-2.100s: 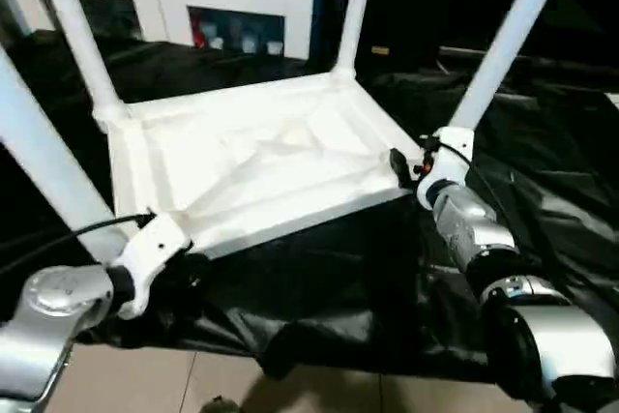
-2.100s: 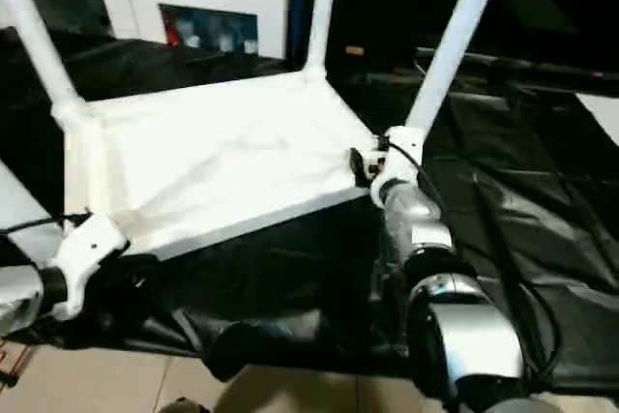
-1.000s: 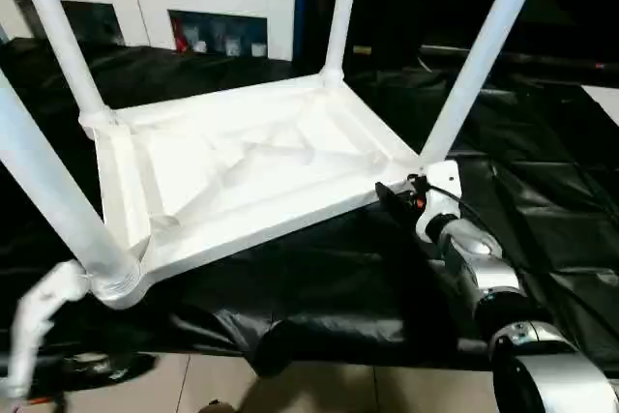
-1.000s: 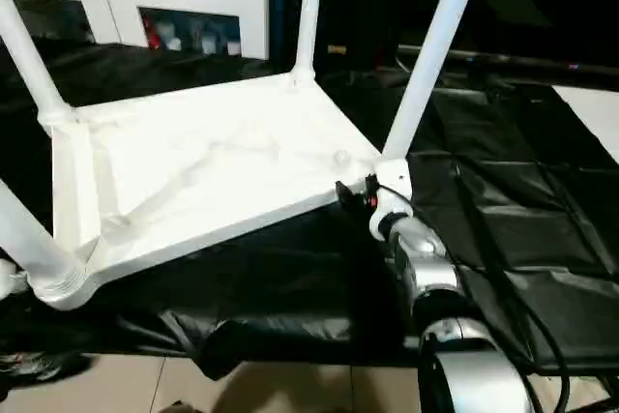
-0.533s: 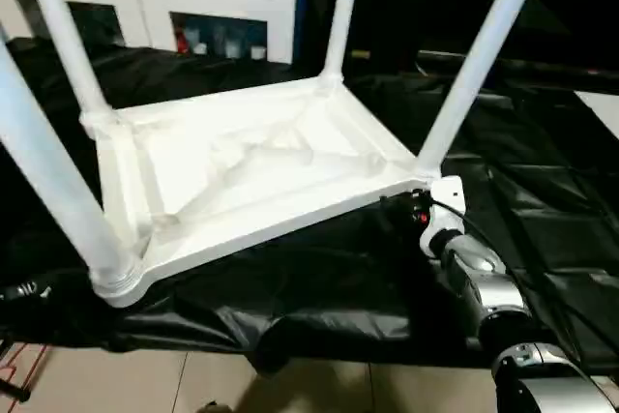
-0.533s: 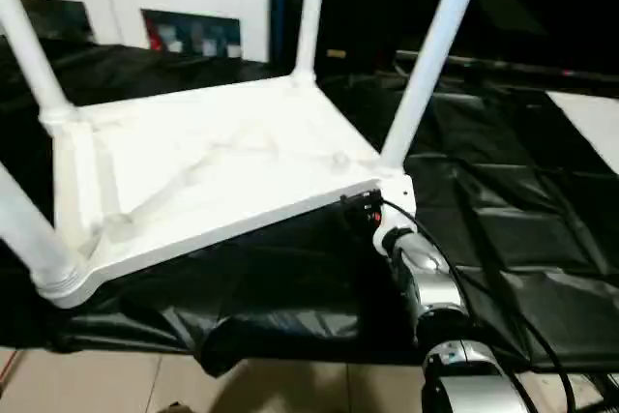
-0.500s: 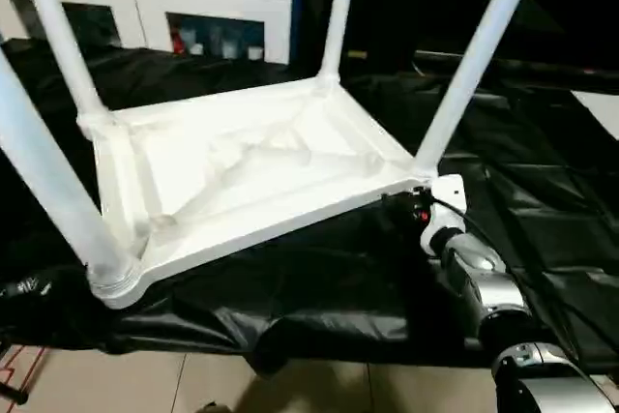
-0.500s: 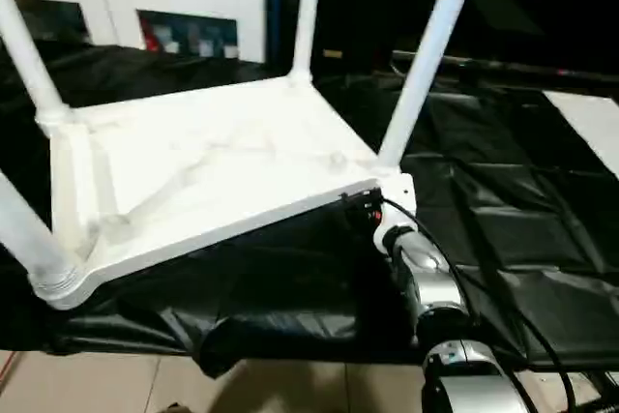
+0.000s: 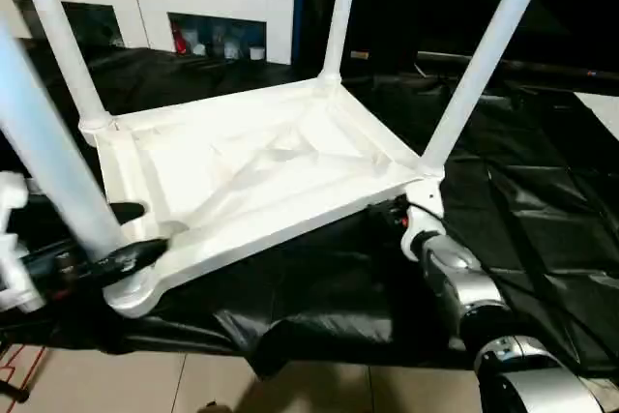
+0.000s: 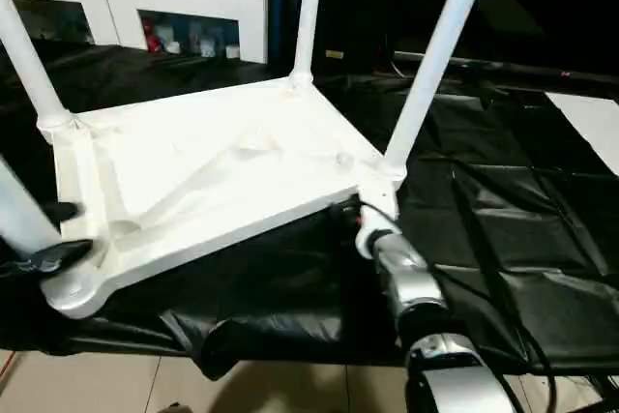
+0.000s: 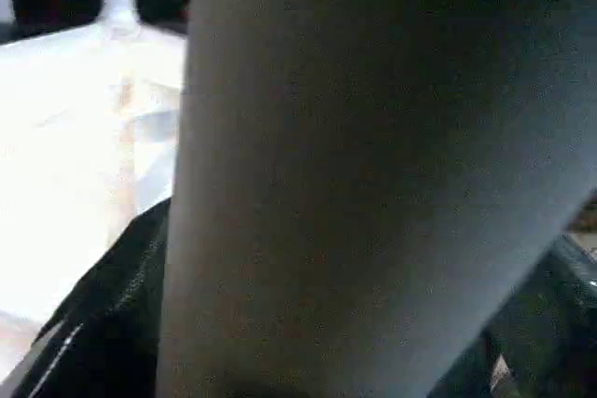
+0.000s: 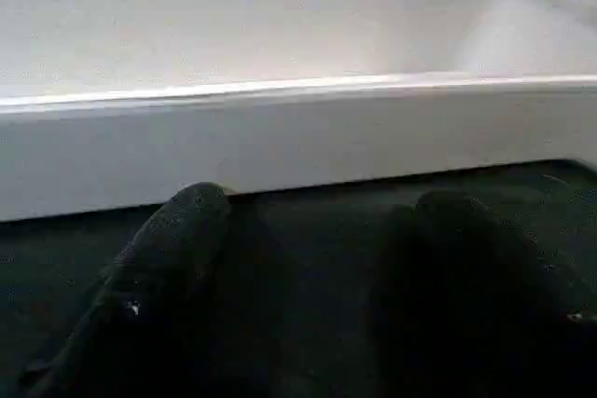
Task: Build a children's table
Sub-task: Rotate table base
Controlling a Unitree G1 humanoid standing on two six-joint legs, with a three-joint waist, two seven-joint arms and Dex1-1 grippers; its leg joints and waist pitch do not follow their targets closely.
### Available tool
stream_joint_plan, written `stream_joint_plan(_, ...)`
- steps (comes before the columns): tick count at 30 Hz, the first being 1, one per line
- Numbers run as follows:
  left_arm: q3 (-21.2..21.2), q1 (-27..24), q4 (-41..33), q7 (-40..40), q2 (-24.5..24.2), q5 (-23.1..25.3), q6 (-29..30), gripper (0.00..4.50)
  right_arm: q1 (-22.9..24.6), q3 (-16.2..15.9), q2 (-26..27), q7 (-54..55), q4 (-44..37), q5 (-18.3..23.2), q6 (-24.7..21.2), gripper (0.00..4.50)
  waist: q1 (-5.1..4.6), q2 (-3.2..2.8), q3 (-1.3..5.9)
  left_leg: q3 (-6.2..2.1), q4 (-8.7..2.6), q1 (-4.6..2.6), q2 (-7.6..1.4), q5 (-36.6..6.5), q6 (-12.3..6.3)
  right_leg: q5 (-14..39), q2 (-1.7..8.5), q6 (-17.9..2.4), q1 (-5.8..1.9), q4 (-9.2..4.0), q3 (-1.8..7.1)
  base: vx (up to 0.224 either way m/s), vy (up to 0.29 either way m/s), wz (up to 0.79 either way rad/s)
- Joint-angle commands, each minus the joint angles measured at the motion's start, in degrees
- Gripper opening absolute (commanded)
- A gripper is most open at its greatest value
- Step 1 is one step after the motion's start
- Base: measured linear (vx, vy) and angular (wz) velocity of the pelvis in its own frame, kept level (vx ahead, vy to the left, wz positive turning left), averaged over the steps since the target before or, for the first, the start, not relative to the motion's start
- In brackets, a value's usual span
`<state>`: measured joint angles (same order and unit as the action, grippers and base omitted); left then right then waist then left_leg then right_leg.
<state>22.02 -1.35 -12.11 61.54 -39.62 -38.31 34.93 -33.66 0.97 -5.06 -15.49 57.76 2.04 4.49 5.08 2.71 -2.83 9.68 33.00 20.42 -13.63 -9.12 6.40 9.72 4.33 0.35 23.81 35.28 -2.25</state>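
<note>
**Upturned table, both tools at its near edge**

The children's table (image 9: 261, 181) lies upside down on a black sheet (image 9: 542, 229), legs up. The left tool (image 9: 131, 234) straddles the near-left leg (image 9: 48, 152), fingers spread. The right tool (image 12: 317, 258), spread, sits just below the table's near-right edge, holding nothing.

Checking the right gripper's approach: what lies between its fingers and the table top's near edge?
Hardly anything, in the right wrist view: the left finger of the right gripper reaches the lower edge of the table top's white side wall.
</note>
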Motion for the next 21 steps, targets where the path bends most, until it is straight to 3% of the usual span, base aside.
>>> stream_joint_plan(1, -5.06, 2.64, -3.64, -0.63, 1.45, -0.71, 1.41, 4.46, -2.7, -1.2, 1.03, -0.77, 1.02, -0.91, 0.08, 3.73, -0.39, -1.89, 2.98, 0.46, -4.34, -1.02, 1.17, -27.34, 3.26, 21.54, 1.33, -8.24, -1.44, -4.43, 1.12, 0.0, 0.0, 0.0)
stream_joint_plan(2, -7.33, 3.51, -4.91, -0.49, 2.24, -1.74, 2.96, 4.46, -3.61, -1.76, 1.49, -0.75, 1.91, -1.49, 0.08, 3.73, -0.45, -1.65, 2.94, 0.56, -4.22, -1.28, 1.16, -27.97, 3.33, 22.13, 1.34, -8.17, -1.2, -4.59, 1.12, 0.0, 0.0, 0.0)
stream_joint_plan(4, -8.36, 3.85, -5.48, -0.36, 2.56, -2.19, 3.63, 4.46, -3.98, -2.04, 1.65, -0.79, 2.31, -1.76, 0.16, 3.73, -0.54, -1.77, 2.96, 0.41, -4.3, -1.02, 1.15, -27.9, 3.6, 22.44, 1.41, -7.99, -1.49, -4.46, 1.07, 0.0, 0.0, 0.0)
stream_joint_plan(9, -11.57, 4.64, -7.38, 1.09, 2.51, -4.53, 6.72, 4.46, -4.86, -2.81, 2.52, -1.93, 2.97, -2.06, 0.58, 3.73, -1.11, -1.34, 3.19, 0.63, -4.06, -0.63, 1.37, -24.99, 3.28, 20.55, 1.32, -7.97, -1.7, -4.22, 1.19, 0.0, 0.0, 0.0)
stream_joint_plan(10, -13.14, 5.62, -6.76, 1.67, 3.46, -4.85, 7.02, 4.46, -5.26, -3.25, 3.1, -2.92, 3.2, -2.31, 0.96, 3.73, -1.24, -0.98, 3.18, 0.75, -4.0, -0.66, 1.34, -24.74, 3.11, 20.26, 1.26, -8.1, -1.62, -4.27, 1.21, 0.0, 0.0, 0.0)
stream_joint_plan(13, -17.72, 8.62, -6.68, 2.58, 7.05, -6.42, 8.48, 4.46, -6.08, -4.76, 4.89, -5.7, 3.44, -3.12, 1.73, 3.73, -1.28, -1.33, 3.27, 0.85, -3.94, -0.75, 1.27, -23.57, 3.2, 18.92, 1.29, -8.87, -1.64, -4.12, 1.27, 0.0, 0.0, 0.0)
stream_joint_plan(16, -20.33, 10.11, -7.04, 2.34, 9.06, -6.33, 8.72, 4.46, -6.45, -5.03, 5.59, -6.24, 3.69, -3.11, 1.95, 3.73, -1.63, -1.17, 3.34, 0.58, -4.15, -0.13, 1.3, -22.63, 3.4, 17.73, 1.39, -9.07, -2.32, -3.77, 1.14, 0.0, 0.0, 0.0)
stream_joint_plan(17, -21.42, 10.87, -6.92, 1.93, 10.15, -5.97, 8.54, 4.46, -6.63, -5.18, 5.79, -6.34, 3.95, -3.2, 2.08, 3.73, -1.95, -0.76, 3.33, 0.53, -4.22, 0.25, 1.32, -21.68, 3.32, 17.5, 1.47, -8.93, -2.63, -3.63, 1.09, 0.0, 0.0, 0.0)
stream_joint_plan(21, -25.59, 14.56, -5.53, 0.22, 14.44, -5.05, 7.8, 4.46, -6.93, -5.67, 6.7, -8.19, 4.43, -3.51, 2.54, 3.73, -2.13, -0.66, 3.47, 0.84, -3.8, -0.13, 1.34, -20.3, 2.74, 16.94, 1.53, -9.14, -2.37, -3.83, 1.25, 0.0, 0.0, 0.0)
